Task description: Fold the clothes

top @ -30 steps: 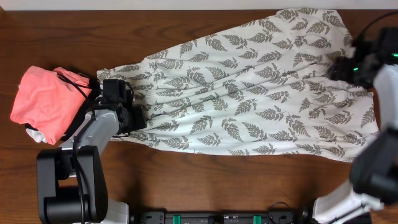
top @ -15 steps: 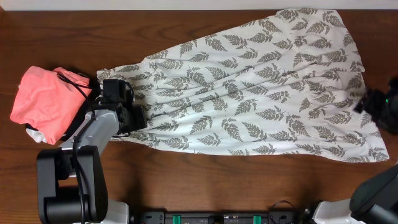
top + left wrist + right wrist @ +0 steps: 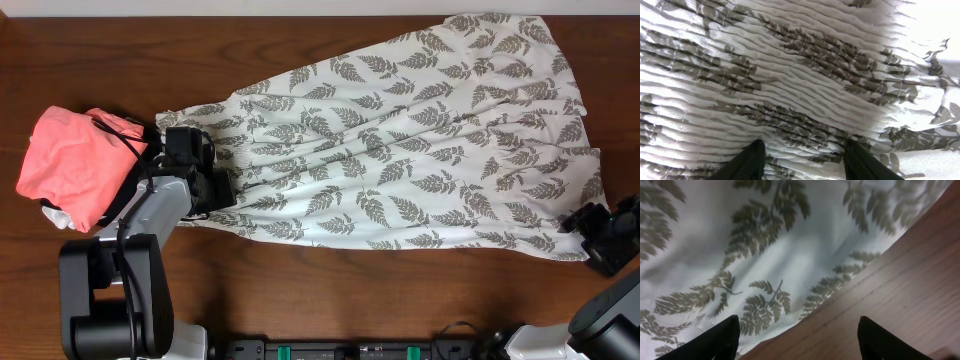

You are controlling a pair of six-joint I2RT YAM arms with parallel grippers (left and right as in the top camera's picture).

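The clothes (image 3: 400,140) are a long white dress with grey fern print, lying spread flat across the wooden table, narrow smocked end at the left and wide hem at the right. My left gripper (image 3: 222,190) is low over the smocked end. In the left wrist view its fingers (image 3: 805,152) are open, with the gathered fabric (image 3: 790,75) beneath them. My right gripper (image 3: 585,232) is at the hem's front right corner. In the right wrist view it (image 3: 797,332) is wide open and empty, straddling the hem edge (image 3: 790,280) and bare wood.
A salmon-pink folded garment (image 3: 75,165) lies at the table's left, just beside my left arm, with a bit of white cloth (image 3: 55,212) showing under it. Bare wooden table (image 3: 400,290) runs along the front, and the arm bases stand at the front edge.
My right arm has moved from the dress's far right side down along the hem to its front right corner. The left arm has not moved, but the dress's front right corner has shifted.
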